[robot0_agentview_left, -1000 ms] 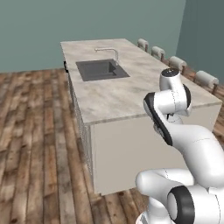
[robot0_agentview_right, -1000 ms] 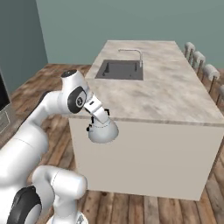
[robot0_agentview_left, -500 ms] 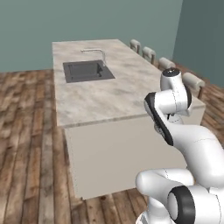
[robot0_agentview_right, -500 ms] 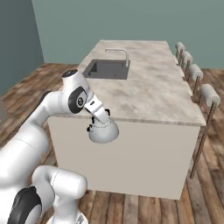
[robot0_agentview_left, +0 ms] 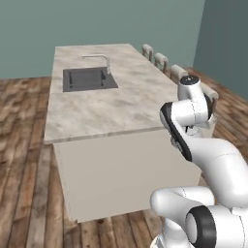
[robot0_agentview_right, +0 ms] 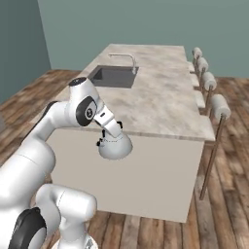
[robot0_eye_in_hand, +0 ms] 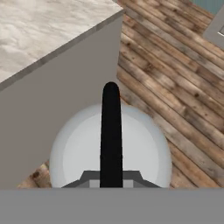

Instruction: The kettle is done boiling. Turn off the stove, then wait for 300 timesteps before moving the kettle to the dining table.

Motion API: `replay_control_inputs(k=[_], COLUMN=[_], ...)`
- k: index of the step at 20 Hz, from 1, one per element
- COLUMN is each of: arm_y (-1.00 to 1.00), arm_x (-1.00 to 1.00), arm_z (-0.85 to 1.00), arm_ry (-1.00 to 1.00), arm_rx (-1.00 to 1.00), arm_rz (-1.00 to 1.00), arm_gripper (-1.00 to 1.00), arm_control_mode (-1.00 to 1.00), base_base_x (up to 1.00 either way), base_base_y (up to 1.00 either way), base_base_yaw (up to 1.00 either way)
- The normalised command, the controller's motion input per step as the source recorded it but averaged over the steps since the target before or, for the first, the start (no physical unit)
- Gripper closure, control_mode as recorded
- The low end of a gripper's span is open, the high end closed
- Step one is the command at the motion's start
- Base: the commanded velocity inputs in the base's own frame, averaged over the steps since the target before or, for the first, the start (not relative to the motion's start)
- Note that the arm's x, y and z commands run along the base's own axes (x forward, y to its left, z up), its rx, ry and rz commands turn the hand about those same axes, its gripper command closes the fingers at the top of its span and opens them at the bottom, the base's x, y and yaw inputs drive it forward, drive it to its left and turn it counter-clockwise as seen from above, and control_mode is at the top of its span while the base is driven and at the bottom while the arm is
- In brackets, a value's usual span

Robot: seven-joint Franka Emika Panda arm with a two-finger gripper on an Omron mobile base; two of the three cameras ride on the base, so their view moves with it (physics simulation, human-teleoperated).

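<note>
The kettle is a squat silver dome that hangs in the air in front of the pale side panel of the dining table, below the level of its marbled top. My gripper is shut on the kettle's thin dark handle. The hand view looks straight down on the kettle, with the dining table's corner at the upper left and wood floor beneath. The dining table's top lies to the left of my arm. The stove is out of view.
A dark inset sink with a chrome tap sits toward the table's far end. Several stools line its right side. Wood plank floor runs all round the table.
The whole picture has shifted in both base views, so the base has driven around the table's near end. The kettle hangs from the shut gripper as before.
</note>
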Motion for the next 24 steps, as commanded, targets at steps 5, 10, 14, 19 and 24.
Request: replay_control_inputs(k=[5,10,14,19,24], arm_y=[0.00,0.00,0.00,0.00,0.00], arm_x=[0.00,0.00,0.00,0.00,0.00], arm_z=[0.00,0.00,0.00,0.00,0.00], arm_ry=[0.00,0.00,0.00,0.00,0.00], arm_rx=[0.00,0.00,0.00,0.00,0.00], arm_rz=[0.00,0.00,0.00,0.00,0.00], arm_gripper=[1.00,1.00,1.00,1.00,1.00], arm_control_mode=[1.00,1.00,1.00,1.00,1.00], base_base_x=[0.06,0.16,0.36,0.50,0.54], base_base_y=[-0.52,-0.55,-0.48,-0.39,-0.31], base_base_yaw=[0.10,0.12,0.13,0.15,0.13])
